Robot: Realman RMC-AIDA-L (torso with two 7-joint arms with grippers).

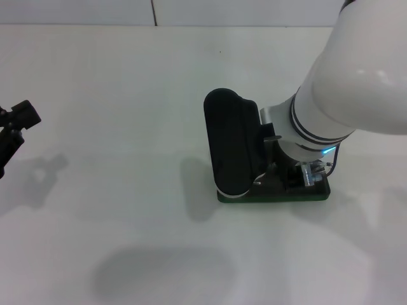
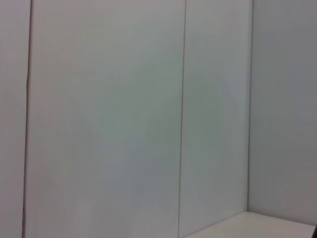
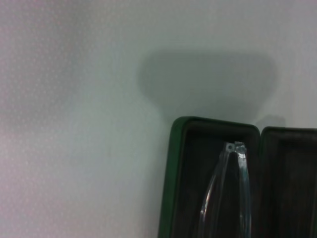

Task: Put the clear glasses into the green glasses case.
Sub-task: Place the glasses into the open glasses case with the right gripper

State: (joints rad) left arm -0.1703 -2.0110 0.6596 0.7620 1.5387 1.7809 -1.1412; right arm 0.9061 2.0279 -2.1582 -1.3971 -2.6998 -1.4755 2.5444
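clear glasses (image 3: 233, 188): lay inside green glasses case (image 1: 273, 194), centre-right of head frame
right gripper (image 1: 299, 170): over case, fingers hidden, cannot tell
left gripper (image 1: 13, 130): parked far left, fingers unclear
tip: release low, withdraw straight up

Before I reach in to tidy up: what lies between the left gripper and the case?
Nothing. In the head view, only bare table separates the left gripper from the case.
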